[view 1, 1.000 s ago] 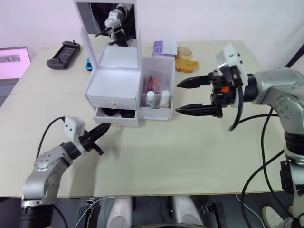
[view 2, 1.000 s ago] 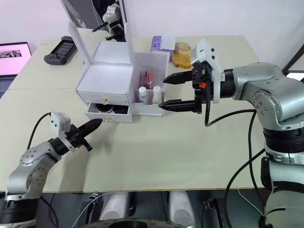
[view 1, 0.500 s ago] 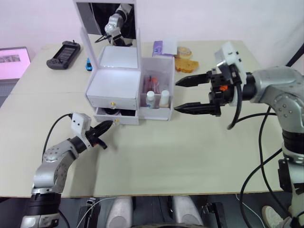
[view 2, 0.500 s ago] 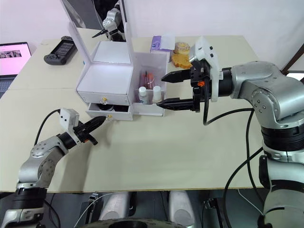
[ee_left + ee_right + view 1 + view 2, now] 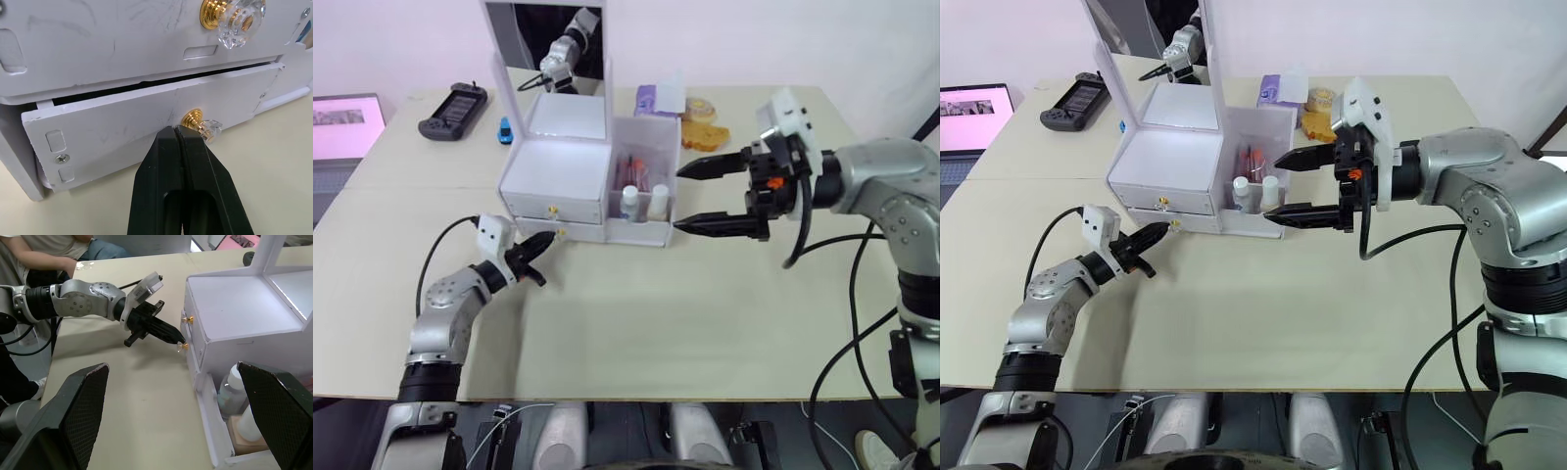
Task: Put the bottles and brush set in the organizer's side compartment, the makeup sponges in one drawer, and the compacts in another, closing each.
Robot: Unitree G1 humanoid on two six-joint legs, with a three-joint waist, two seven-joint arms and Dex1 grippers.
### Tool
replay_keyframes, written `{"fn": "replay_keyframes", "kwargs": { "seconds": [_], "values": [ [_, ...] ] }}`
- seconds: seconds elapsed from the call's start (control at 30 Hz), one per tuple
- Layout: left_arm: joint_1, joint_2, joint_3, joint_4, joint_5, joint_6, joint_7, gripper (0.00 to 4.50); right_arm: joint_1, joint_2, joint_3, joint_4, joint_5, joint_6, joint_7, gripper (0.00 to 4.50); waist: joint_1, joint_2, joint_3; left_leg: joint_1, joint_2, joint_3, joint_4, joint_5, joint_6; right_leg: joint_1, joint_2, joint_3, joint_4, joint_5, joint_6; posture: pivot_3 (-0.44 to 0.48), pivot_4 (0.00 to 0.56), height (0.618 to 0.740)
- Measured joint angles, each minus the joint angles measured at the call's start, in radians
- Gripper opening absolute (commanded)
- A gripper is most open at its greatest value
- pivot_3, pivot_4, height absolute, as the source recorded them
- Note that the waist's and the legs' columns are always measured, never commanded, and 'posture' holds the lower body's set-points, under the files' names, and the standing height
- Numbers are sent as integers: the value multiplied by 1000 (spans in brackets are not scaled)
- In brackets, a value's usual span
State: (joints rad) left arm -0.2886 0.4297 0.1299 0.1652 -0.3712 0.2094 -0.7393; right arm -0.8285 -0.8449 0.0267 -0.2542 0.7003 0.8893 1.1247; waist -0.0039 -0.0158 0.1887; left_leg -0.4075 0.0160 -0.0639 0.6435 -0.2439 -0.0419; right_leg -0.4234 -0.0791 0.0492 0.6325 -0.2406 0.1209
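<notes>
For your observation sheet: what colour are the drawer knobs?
Gold, with clear tips; the lower knob shows best in the left wrist view.

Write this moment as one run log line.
left pincer: shut, at lower drawer knob | drawer: nearly closed | right pincer: open, beside organizer

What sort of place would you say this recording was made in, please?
Probably a robotics lab or office set up for testing, not a home: a plain work table in a white-walled room, a laptop and a handheld game console lying beside the cosmetics organizer, and a seated person close by.
</notes>
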Motion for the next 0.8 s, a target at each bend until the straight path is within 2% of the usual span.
{"fn": "replay_keyframes", "kwargs": {
  "seconds": [0.8],
  "values": [
    [-98, 7, 9, 123, 21, -20, 14, 18, 18, -6, -1, -16, 12, 0, -21, 4500, -6, 0, 0, 0, 0, -1, 2, 0, 0, 1, 0, 0, 0, 1, 1, 0, 150, 740]
  ]
}}
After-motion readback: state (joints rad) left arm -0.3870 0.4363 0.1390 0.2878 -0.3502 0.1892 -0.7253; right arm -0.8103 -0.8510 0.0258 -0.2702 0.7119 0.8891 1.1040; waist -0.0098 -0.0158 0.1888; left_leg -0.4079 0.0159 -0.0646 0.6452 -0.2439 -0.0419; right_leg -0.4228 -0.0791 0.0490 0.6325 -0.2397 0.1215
